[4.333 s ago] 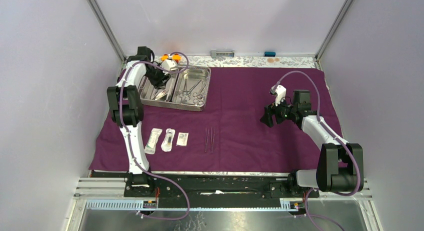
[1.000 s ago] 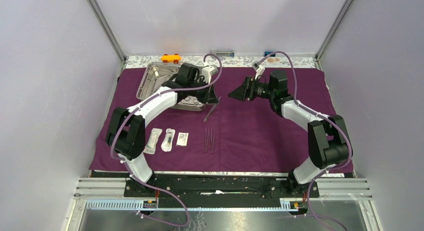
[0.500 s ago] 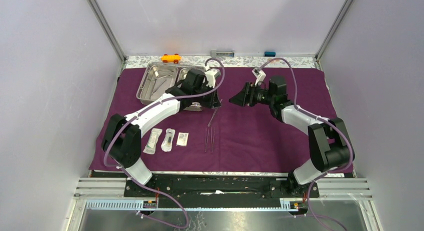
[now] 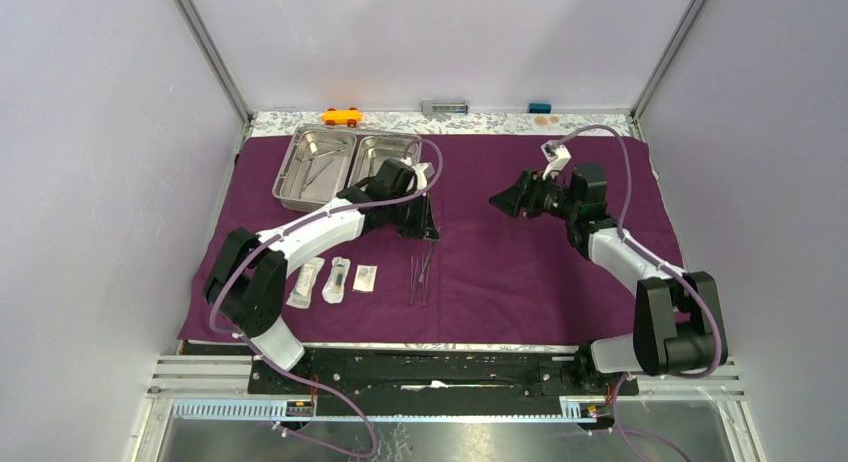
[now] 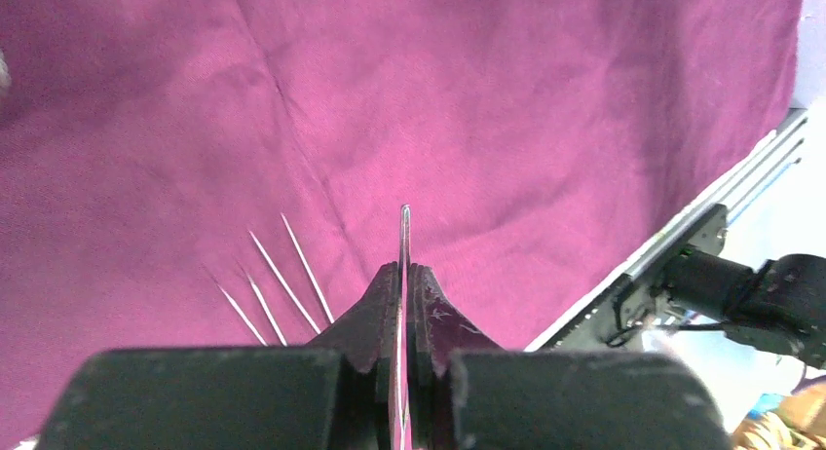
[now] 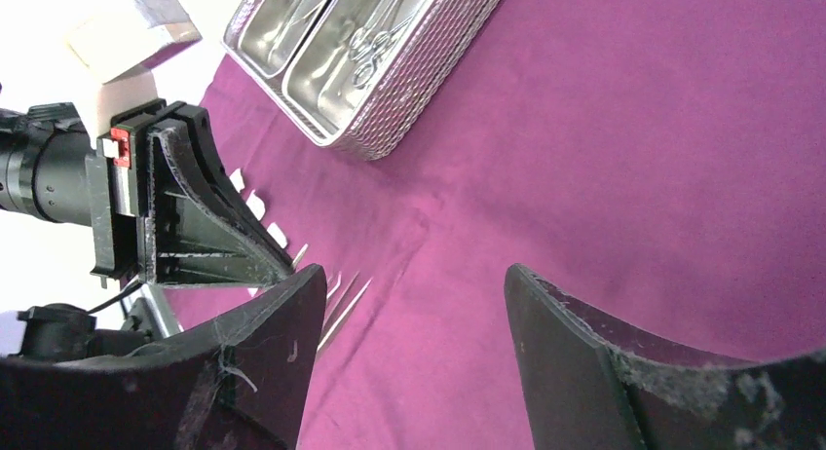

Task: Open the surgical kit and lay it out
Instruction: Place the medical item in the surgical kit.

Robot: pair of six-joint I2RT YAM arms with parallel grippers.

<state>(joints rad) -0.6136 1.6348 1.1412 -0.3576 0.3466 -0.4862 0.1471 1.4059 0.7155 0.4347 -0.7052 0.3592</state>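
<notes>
The thin steel tweezers (image 5: pixel 403 231) are clamped edge-on in the left gripper (image 5: pixel 403 270), whose fingers are pressed together on the blades so that much of the tool's length shows past them. They hang over the purple cloth wrap (image 4: pixel 520 272), though how close to it cannot be told. Just beside and nearer the arm bases, two laid tweezers (image 4: pixel 418 279) rest side by side on the cloth, and further left sits a row of three sealed packets (image 4: pixel 337 279). Behind them is the steel tray (image 6: pixel 419 80), with ring-handled forceps (image 6: pixel 368 43) in one compartment and more steel pieces in the other. The job looks partly done, with this tool due to go down next to its fellows. The main hazard is the landing: the drop spot is so near the laid pair that a slightly off descent could set the tool across them or knock them askew. A pointed tip pushed into the cloth could snag and drag the wrap, shifting everything on it. The slim, slick steel may also pivot between the fingers and fall crooked on release. The right gripper (image 6: pixel 414 275) hovers with its fingers spread and nothing between them, facing the left one from well to the right; any reach toward the centre risks the arms meeting.
</notes>
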